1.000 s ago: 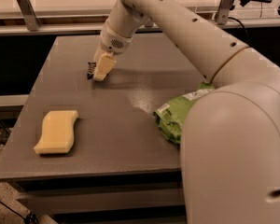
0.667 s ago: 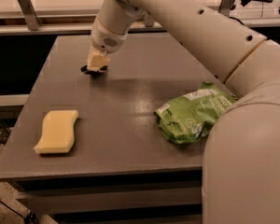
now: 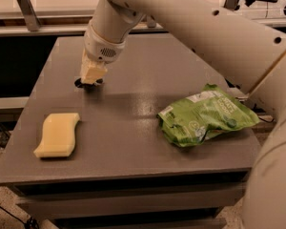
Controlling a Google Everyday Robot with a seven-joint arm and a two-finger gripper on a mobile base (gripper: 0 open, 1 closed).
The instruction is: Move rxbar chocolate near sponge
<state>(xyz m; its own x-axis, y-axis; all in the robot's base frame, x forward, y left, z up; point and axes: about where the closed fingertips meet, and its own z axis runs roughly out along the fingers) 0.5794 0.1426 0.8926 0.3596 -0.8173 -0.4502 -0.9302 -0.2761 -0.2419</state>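
Rxbar chocolate (image 3: 85, 84), far left on the table (image 3: 133, 128), looks pinched by fingers (image 3: 92, 70) of the gripper (image 3: 90, 79).

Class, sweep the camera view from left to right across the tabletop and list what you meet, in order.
sponge → gripper, lowered farther back than the sponge and shut on the rxbar chocolate beneath it (one stop, since they overlap) → green bag
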